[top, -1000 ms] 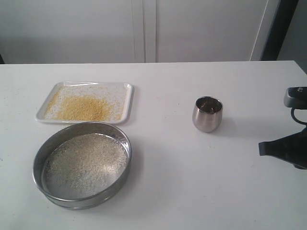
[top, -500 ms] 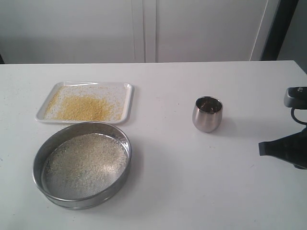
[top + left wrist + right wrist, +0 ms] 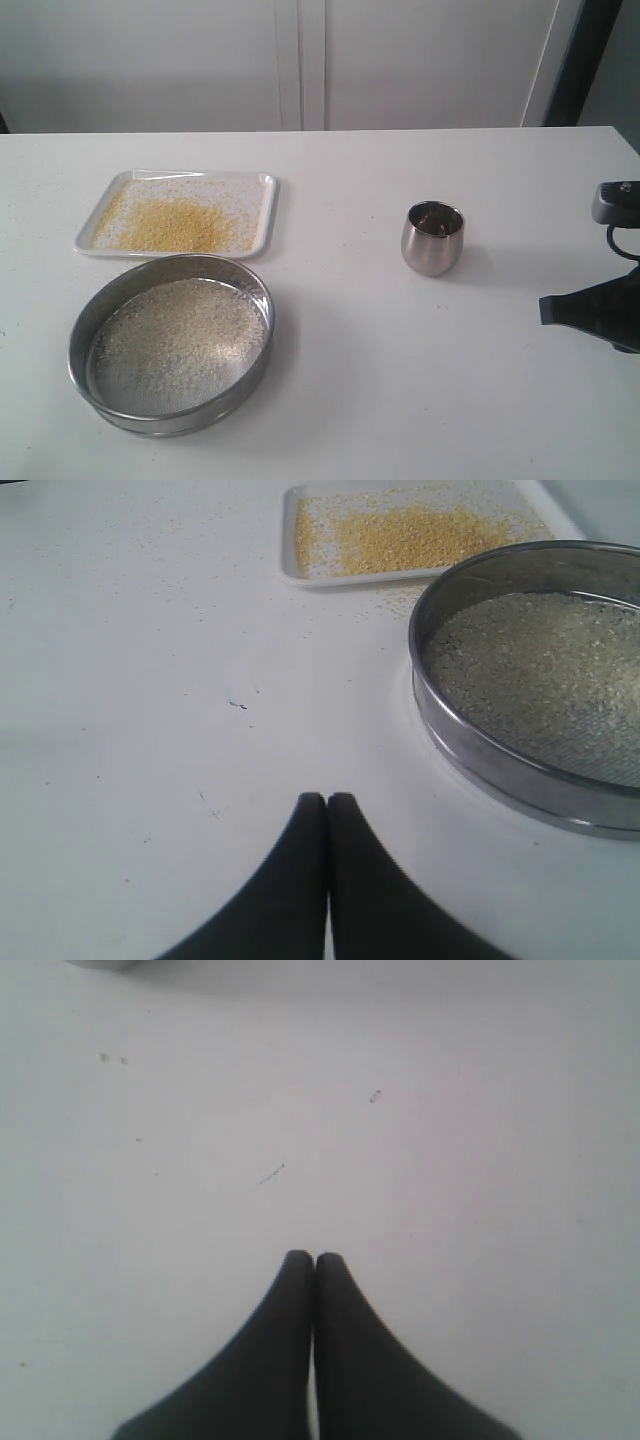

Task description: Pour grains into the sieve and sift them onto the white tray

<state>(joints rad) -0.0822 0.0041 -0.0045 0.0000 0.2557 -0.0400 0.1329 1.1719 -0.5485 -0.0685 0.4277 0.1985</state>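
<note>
**Hazards.** The large round steel sieve (image 3: 180, 422), with its shiny rim and fine mesh, stands on the white table (image 3: 400, 380) just beside a long edge of the flat white rectangular tray (image 3: 268, 210), not over it. If it is shaken there, any fines passing the mesh would land on the table, not the tray. If it is lifted at a tilt, the contents would likely spill over the rim. Stray granules already lie on the table beside the tray.

**Containers.**
- The tray holds golden-yellow fine grains (image 3: 175, 225), densest at the middle.
- The sieve holds the paler, coarser bits (image 3: 175, 340), spread across the mesh.
- The small rounded steel cup (image 3: 433, 238) stands upright, well apart; its contents cannot be determined.

**Grippers.** The left gripper (image 3: 327, 800) has its jaws pressed together and holds nothing, near the sieve. The right gripper (image 3: 314, 1258) is likewise pressed together and empty, over bare table.
</note>
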